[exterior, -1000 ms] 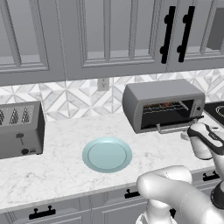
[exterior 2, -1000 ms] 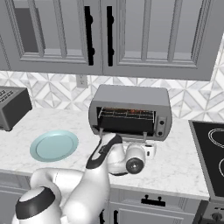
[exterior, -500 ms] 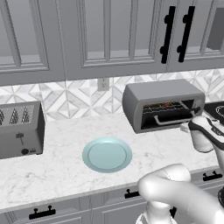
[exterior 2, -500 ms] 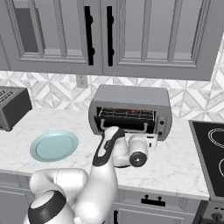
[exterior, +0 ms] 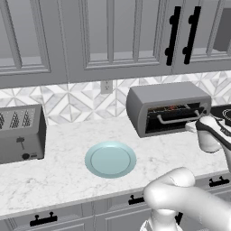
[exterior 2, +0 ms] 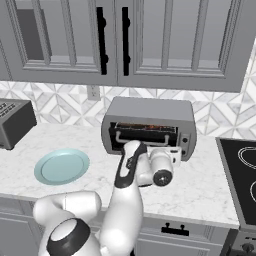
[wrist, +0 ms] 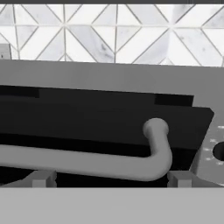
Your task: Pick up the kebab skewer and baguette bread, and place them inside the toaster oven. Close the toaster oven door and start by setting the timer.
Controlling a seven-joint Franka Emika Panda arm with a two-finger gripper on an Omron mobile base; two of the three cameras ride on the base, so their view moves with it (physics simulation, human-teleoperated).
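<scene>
The counter (exterior: 67, 180) is looked down on from behind the arm's left in the left base view and from its right in the right base view; the toaster oven (exterior: 164, 108) and blue plate (exterior: 110, 159) are shared by both. The toaster oven door (wrist: 100, 127) is faced closely, level, in the hand view.

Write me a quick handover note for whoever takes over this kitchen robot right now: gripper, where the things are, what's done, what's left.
Gripper: open, empty, right at the silver handle of the toaster oven door.
Toaster oven: on the counter by the backsplash, door partly closed; something reddish shows on the rack inside, too small to tell apart.
Plate: bare, mid-counter.
Done: food appears loaded.
Left: push the door fully shut, then turn the timer knob on the right-hand panel.
</scene>
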